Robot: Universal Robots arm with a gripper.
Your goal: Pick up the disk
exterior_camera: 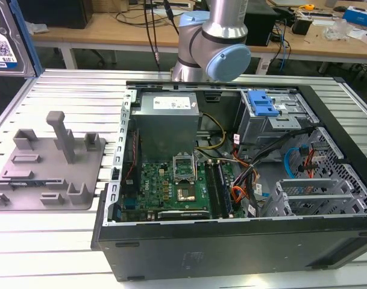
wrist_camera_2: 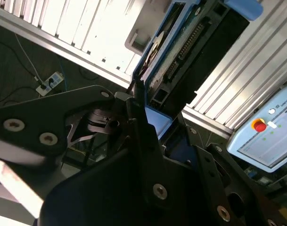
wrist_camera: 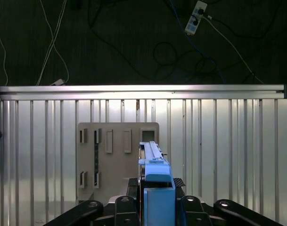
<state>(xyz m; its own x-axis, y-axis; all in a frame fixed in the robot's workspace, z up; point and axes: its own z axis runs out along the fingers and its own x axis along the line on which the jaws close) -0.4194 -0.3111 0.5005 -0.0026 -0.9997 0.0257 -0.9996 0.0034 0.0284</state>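
Table (exterior_camera: 62, 241): ribbed metal top, lying well below the pincer and carrying the other items; in the first wrist view its slats (wrist_camera: 228, 155) are running under the lifted load.

Computer case (exterior_camera: 231, 198): black tower lying on its side with the panel off, sitting well apart from the pincer toward the exterior view's right. Inside, a green circuit board (exterior_camera: 171, 183), a grey power box (exterior_camera: 168, 123) and a blue bracket (exterior_camera: 264, 103) are showing.

Robot arm (exterior_camera: 213, 42): silver with pale blue caps, rising behind the case in the exterior view.

Grey holder (exterior_camera: 47, 165): flat plastic plate with upright posts, resting on the table beside the case; in the first wrist view it (wrist_camera: 117, 155) is lying directly beneath the pincer.

Control tablet (wrist_camera_2: 268, 134): pale casing with a red button, sitting off to one side of the pincer in the second wrist view.

Disk (exterior_camera: 8, 39): silver drive with printed label and blue edge, hanging in the air at the exterior view's upper left corner, clear of the table. In both wrist views it is standing edge-on between the black fingers (wrist_camera: 157, 169) (wrist_camera_2: 157, 52).

Pincer (wrist_camera: 155, 205): clamped on the disk's two flat faces, holding it above the grey holder (wrist_camera_2: 152, 136).
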